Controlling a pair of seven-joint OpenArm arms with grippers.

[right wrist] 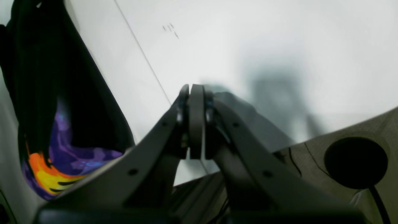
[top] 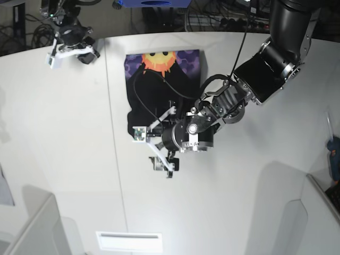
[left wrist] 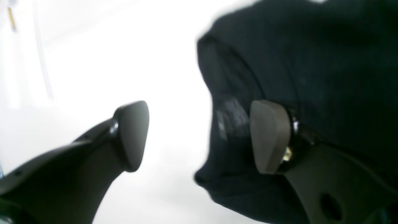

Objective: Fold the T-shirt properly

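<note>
one t-shirt (top: 159,85), black with a sun print, lies folded on the white desk (top: 64,138) toward twelve o'clock; no writing reads clearly. the left gripper (left wrist: 199,137) hangs at the shirt's six o'clock edge, its fingers (left wrist: 132,135) spread, holding nothing; the right gripper (right wrist: 196,121), at ten o'clock, has its fingers pressed together.

T-shirt (left wrist: 304,62) blurred, cut off at frame edges, left arm (top: 223,106) hiding its lower part

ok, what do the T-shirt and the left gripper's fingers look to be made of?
T-shirt: soft black cloth, matte; it lies in limp folds on the white table, with a glossier-looking orange sun print on purple. Left gripper fingers: smooth dark grey pads, probably rubber or plastic, dull sheen, on black arms with metal screws.
</note>
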